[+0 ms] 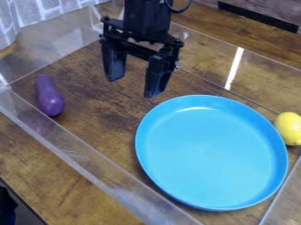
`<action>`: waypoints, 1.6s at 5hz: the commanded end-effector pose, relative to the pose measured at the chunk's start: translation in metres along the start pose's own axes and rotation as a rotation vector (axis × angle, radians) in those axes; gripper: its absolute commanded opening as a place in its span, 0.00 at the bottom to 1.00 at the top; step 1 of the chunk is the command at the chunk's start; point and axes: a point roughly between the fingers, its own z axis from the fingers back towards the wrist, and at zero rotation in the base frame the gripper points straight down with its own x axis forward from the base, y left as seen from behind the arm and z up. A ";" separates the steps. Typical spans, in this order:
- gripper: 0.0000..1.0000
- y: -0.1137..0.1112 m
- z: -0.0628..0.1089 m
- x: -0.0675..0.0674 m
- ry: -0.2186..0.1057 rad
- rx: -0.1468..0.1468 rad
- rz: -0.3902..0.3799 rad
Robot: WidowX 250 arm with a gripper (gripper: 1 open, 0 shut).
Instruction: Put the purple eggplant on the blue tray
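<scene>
Gripper (136,75) hangs with jaws spread and empty above the wooden table (100,110), and I judge nothing done: the purple eggplant (48,95) lies apart at left, ungrasped, and the blue tray (212,151) holds nothing.

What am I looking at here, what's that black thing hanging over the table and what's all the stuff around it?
The black thing is the end of a robot arm, and its two-fingered grasping tool points down with the fingers spread apart, holding nothing. There is one picture, taken from a camera looking down at the wooden table from in front. On the table lie a small glossy purple eggplant at the left, a large round bright-blue plastic tray with nothing in it, and a yellow lemon-like fruit beside the tray's right rim. Clear plastic walls fence the area.
</scene>
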 end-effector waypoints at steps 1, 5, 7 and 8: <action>1.00 0.007 0.005 0.002 -0.028 -0.012 0.036; 1.00 0.019 -0.010 0.003 -0.004 -0.041 0.116; 1.00 0.022 -0.019 0.004 0.011 -0.048 0.138; 1.00 0.024 -0.023 0.004 0.019 -0.051 0.147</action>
